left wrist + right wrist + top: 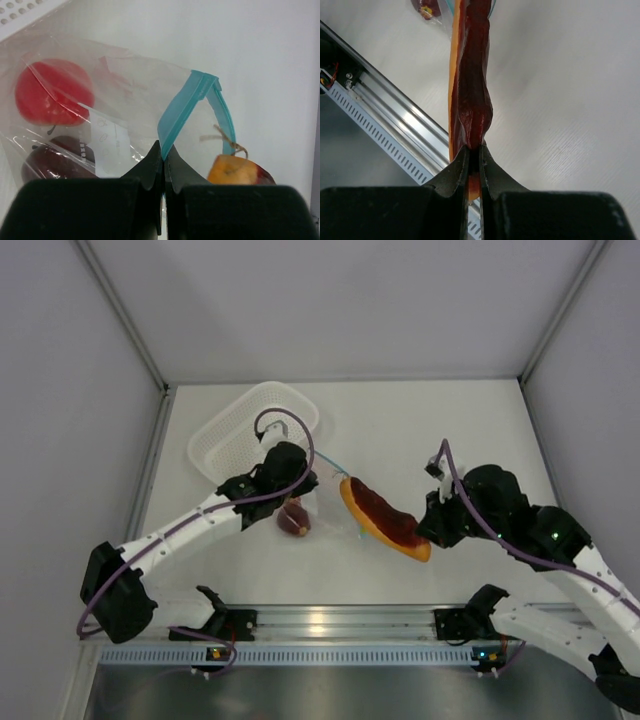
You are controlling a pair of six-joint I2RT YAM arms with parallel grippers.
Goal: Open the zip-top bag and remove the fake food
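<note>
The zip-top bag (125, 85) lies mid-bench. Our left jaws pinch its blue strip (180, 112), we judge to anchor the mouth open, while our right jaws clamp the orange slice (472, 85) just outside. The red ball (52, 92) and brown fruit (57, 162) sit inside.

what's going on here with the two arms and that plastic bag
The left gripper is shut on the blue zip strip of the zip-top bag, holding its mouth open. The right gripper is clamped on the orange crescent slice, most of which is outside the bag, with its far end close to the mouth. The red ball and the dark brown piece are inside the bag. A white basket sits just behind.
</note>
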